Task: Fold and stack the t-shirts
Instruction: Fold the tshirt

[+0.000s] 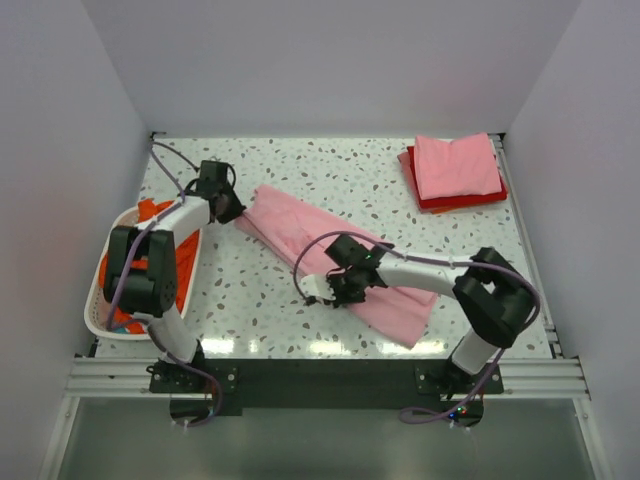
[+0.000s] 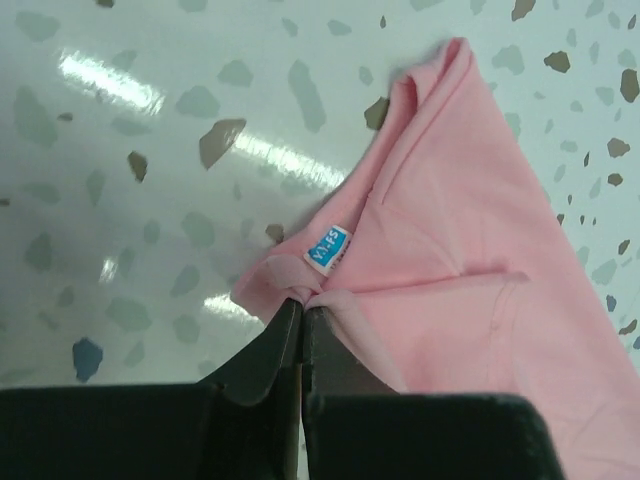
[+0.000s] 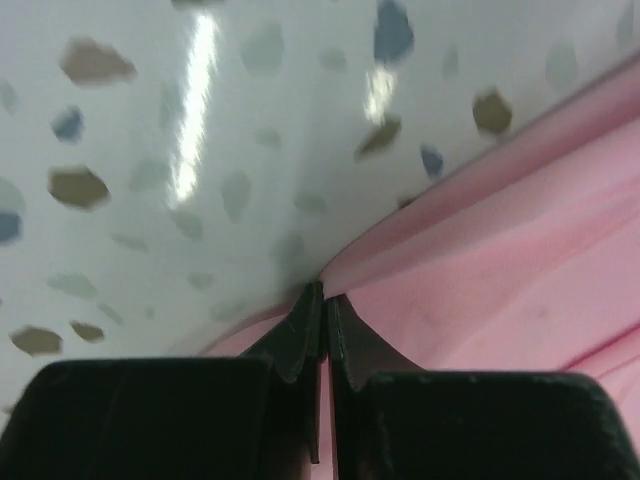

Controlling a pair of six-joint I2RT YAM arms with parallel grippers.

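A light pink t-shirt (image 1: 330, 262) lies folded lengthwise in a long strip running diagonally across the table's middle. My left gripper (image 1: 236, 213) is shut on the light pink t-shirt (image 2: 470, 270) at its upper-left end, right beside the small white and blue neck label (image 2: 327, 248). My right gripper (image 1: 333, 292) is shut on the near edge of the light pink t-shirt (image 3: 520, 260), pinching the cloth against the table. A folded pink t-shirt (image 1: 456, 165) rests on a folded red one (image 1: 460, 198) at the back right. Orange cloth (image 1: 186, 268) fills the basket.
A white slotted laundry basket (image 1: 97, 305) stands at the left edge, under my left arm. The speckled tabletop (image 1: 330, 165) runs to walls at the back and sides.
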